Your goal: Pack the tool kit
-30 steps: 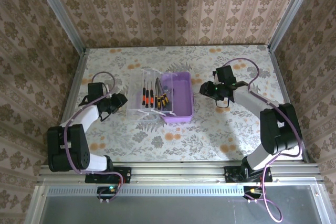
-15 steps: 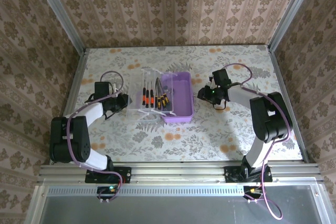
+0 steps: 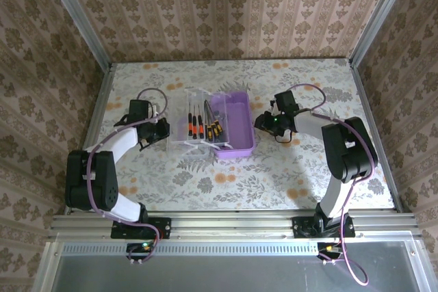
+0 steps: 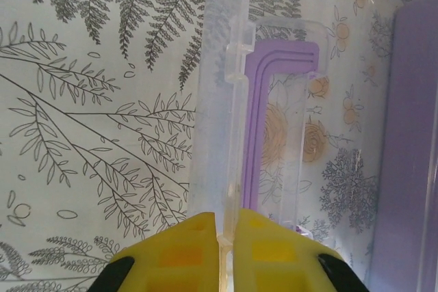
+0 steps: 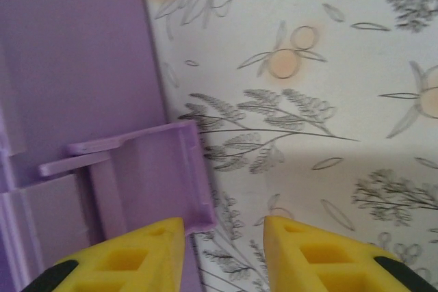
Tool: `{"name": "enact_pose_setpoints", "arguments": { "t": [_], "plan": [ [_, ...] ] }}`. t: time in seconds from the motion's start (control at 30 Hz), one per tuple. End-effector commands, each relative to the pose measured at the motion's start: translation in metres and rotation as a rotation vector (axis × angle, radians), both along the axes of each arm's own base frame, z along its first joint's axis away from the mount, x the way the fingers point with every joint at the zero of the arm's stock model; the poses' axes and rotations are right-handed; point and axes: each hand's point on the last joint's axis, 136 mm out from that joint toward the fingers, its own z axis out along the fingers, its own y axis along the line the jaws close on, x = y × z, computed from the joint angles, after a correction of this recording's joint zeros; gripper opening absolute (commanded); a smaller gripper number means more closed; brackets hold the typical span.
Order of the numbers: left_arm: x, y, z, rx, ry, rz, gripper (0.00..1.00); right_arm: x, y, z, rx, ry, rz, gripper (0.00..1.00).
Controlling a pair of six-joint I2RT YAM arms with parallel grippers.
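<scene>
The lilac-purple case (image 3: 236, 128) of the tool kit lies open mid-table. Its clear lid (image 3: 183, 126) is hinged out to the left, and several black-and-orange screwdrivers (image 3: 202, 126) sit inside. My left gripper (image 3: 163, 130) is at the lid's left edge. In the left wrist view it (image 4: 227, 251) is shut on the clear lid's rim (image 4: 219, 100), and the purple handle (image 4: 274, 87) shows through the plastic. My right gripper (image 3: 260, 122) is at the case's right side. It (image 5: 224, 251) stands open, its left finger (image 5: 137, 258) against a purple latch tab (image 5: 144, 176).
The floral tabletop (image 3: 274, 169) is walled in by patterned panels at the back and sides. The case's purple wall (image 4: 410, 169) runs along the right of the left wrist view. Bare table (image 5: 321, 87) lies to the right of the latch.
My left gripper has moved right to the lid and shut on its rim. The right gripper has slid left against the case. The case has shifted slightly and the lid has risen a little.
</scene>
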Motion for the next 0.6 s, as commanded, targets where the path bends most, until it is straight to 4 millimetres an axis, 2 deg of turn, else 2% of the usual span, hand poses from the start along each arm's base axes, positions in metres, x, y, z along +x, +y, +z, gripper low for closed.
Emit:
{"name": "enact_pose_setpoints", "arguments": {
  "t": [0.0,0.23,0.4,0.57],
  "plan": [
    [0.004,0.004,0.027,0.089,-0.018,-0.003,0.00,-0.001,0.017,0.002,0.058,-0.004,0.022,0.37],
    [0.001,-0.011,0.067,0.207,-0.026,-0.077,0.00,-0.006,0.040,0.011,0.096,-0.021,0.069,0.36],
    [-0.002,-0.022,0.089,0.256,-0.034,-0.118,0.00,-0.009,0.049,0.016,0.114,-0.030,0.087,0.36],
    [-0.006,-0.047,0.109,0.241,-0.054,-0.180,0.00,-0.013,0.060,0.018,0.121,-0.033,0.111,0.35]
  ]
}}
